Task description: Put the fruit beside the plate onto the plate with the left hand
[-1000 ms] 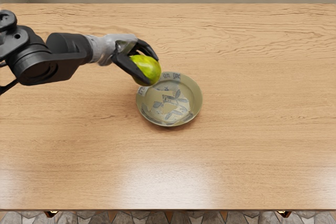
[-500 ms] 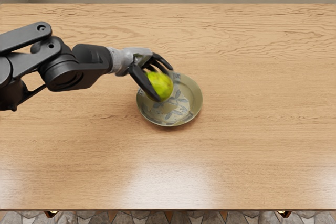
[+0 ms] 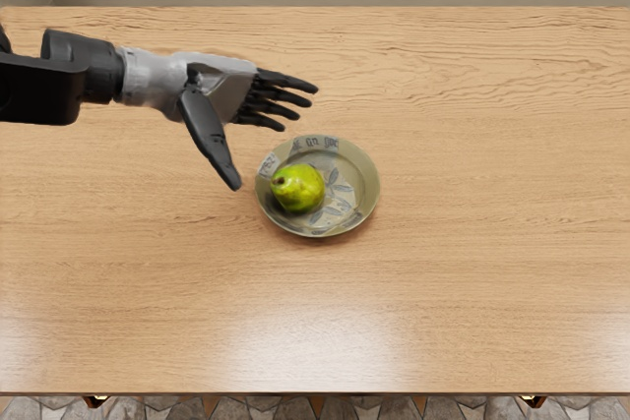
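The left hand (image 3: 221, 95) is hovering over the table (image 3: 472, 272), off at about ten o'clock from the plate (image 3: 365, 179). Its arm (image 3: 69, 81) is reaching in from the nine o'clock edge of the view. The fingers (image 3: 285, 81) are spreading wide and flat, pointing toward three o'clock, and they are holding nothing. The thumb (image 3: 215, 140) is hanging down toward five o'clock. Its tip is ending near the plate's nine o'clock rim but is not touching it.

The fruit (image 3: 298, 187) is sitting on the plate, a little toward the nine o'clock side of the middle and inside the rim. It is yellow-green and roundish, with a small dark spot facing nine o'clock. Nothing is touching it, and the hand is well clear of it, up and to the side.

The plate is lying flat on the table near the middle of the wooden top. It is a shallow greenish dish with a dark leafy pattern showing around the fruit, mostly on the three o'clock half. The light is making a pale sheen on the wood toward six o'clock, near the table's front edge.
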Available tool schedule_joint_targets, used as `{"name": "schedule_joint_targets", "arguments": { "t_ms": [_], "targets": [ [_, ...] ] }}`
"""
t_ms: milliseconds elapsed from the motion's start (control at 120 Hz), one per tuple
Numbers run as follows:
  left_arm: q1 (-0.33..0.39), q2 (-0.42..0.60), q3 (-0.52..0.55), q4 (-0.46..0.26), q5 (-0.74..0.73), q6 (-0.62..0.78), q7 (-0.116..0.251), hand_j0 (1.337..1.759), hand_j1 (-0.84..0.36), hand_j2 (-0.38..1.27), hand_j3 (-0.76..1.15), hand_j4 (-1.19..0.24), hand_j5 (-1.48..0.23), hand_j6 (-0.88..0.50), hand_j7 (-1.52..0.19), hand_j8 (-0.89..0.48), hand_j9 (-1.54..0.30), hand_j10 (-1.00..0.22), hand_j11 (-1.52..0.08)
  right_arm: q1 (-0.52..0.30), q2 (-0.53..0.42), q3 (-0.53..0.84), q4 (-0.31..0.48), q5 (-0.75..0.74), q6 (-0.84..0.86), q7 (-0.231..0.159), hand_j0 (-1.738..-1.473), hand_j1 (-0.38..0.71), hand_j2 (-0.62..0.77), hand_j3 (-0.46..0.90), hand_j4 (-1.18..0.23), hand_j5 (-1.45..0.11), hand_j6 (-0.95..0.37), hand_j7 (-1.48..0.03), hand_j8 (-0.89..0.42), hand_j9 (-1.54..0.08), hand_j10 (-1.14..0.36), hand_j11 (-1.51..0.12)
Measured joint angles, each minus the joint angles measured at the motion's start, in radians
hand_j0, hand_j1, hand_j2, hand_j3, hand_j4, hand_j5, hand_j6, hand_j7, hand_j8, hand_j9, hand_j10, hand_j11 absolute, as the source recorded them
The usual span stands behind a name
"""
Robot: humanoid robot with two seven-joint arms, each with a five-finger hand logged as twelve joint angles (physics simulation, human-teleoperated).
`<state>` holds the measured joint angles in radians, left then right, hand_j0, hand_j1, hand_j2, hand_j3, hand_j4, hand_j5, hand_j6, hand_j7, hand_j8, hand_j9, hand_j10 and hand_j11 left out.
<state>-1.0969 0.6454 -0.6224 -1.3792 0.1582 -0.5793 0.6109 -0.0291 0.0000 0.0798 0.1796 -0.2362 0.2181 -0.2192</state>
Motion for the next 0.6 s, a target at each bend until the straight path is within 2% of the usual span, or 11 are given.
{"name": "schedule_joint_targets", "arguments": {
  "t_ms": [117, 192, 400, 600],
  "targets": [
    [0.138, 0.006, -0.084, 0.002, -0.125, -0.021, 0.000, 1.658, 0.32, 0.01, 0.00, -0.03, -0.04, -0.02, -0.04, -0.02, -0.04, -0.02, -0.04, 0.000, 0.000, 0.000, 0.000, 0.000, 0.000, 0.000, -1.658, -0.32, 0.00, 0.00, -0.02, -0.03, -0.02, -0.03, -0.02, -0.03, -0.02, -0.03],
    [0.191, 0.014, -0.127, 0.009, -0.166, -0.027, 0.000, 1.658, 0.33, 0.00, 0.00, -0.02, -0.03, -0.02, -0.03, -0.02, -0.03, -0.02, -0.03, 0.000, 0.000, 0.000, 0.001, 0.000, 0.000, 0.000, -1.658, -0.32, 0.00, 0.00, -0.02, -0.03, -0.02, -0.03, -0.02, -0.03, -0.02, -0.03],
    [0.241, 0.140, -0.160, 0.021, -0.265, -0.031, 0.000, 1.658, 0.33, 0.00, 0.00, -0.01, -0.02, -0.01, -0.02, -0.01, -0.02, -0.01, -0.02, 0.000, 0.000, 0.000, 0.001, 0.000, 0.001, 0.000, -1.658, -0.32, 0.00, 0.00, -0.02, -0.03, -0.02, -0.03, -0.02, -0.03, -0.02, -0.03],
    [0.293, 0.237, -0.160, 0.023, -0.293, -0.032, 0.000, 1.658, 0.34, 0.00, 0.00, -0.01, -0.01, -0.01, -0.01, -0.01, -0.01, -0.01, -0.01, 0.000, 0.000, 0.000, 0.001, 0.000, 0.001, 0.000, -1.658, -0.32, 0.00, 0.00, -0.02, -0.03, -0.02, -0.03, -0.02, -0.03, -0.02, -0.03]
  ]
}}
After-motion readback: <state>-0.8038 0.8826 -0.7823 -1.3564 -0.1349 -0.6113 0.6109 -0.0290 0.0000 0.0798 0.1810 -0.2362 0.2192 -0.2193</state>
